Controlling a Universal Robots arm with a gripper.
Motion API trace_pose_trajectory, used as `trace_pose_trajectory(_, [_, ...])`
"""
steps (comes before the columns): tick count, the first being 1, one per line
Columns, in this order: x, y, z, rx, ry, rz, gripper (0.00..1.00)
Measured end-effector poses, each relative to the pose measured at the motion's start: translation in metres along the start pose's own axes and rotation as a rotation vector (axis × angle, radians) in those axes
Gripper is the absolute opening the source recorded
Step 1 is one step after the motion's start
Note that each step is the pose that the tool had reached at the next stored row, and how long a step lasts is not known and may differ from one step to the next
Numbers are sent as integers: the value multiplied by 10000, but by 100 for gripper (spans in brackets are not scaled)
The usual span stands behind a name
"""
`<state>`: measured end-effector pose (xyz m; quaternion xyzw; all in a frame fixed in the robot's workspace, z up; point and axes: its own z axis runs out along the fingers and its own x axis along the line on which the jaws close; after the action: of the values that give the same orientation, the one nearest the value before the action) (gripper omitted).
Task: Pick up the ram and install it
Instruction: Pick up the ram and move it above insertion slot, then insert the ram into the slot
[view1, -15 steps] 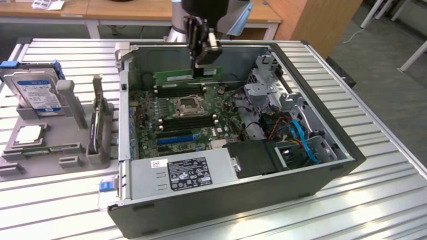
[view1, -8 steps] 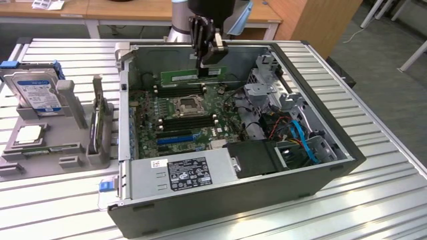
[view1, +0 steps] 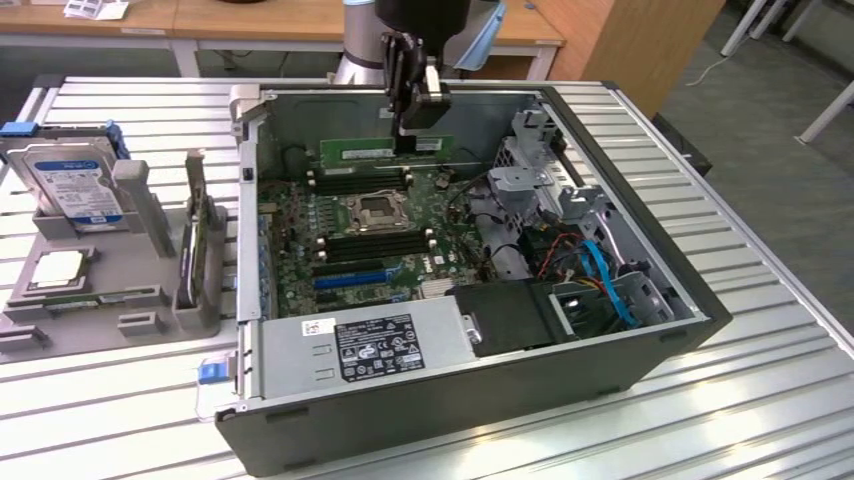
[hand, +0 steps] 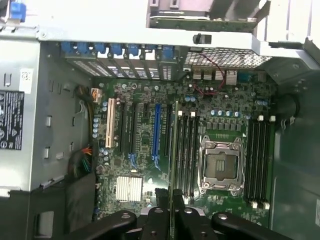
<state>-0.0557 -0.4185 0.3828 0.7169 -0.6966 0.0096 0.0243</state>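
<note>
The ram (view1: 367, 152) is a long green stick with a white label. It hangs level inside the open computer case, above the motherboard's near memory slots. My gripper (view1: 416, 128) comes down from above and is shut on the stick near its middle. In the wrist view the ram (hand: 173, 145) shows edge-on, running out from between the black fingers (hand: 161, 220). There it lies along the black memory slots (hand: 186, 150) beside the processor socket (hand: 220, 165). The stick is above the board, not seated in a slot.
The case wall (view1: 561, 395) surrounds the motherboard, with a power supply (view1: 367, 345) in front and a drive cage with cables (view1: 587, 270) at the exterior view's right. A grey holder (view1: 127, 300) outside the case carries a hard drive (view1: 74, 185), a silver processor chip (view1: 56, 270) and an upright card (view1: 200, 250).
</note>
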Motion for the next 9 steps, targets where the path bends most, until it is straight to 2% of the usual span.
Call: trace_pose_trajectory(9, [-2, 0, 0, -1, 0, 0, 14])
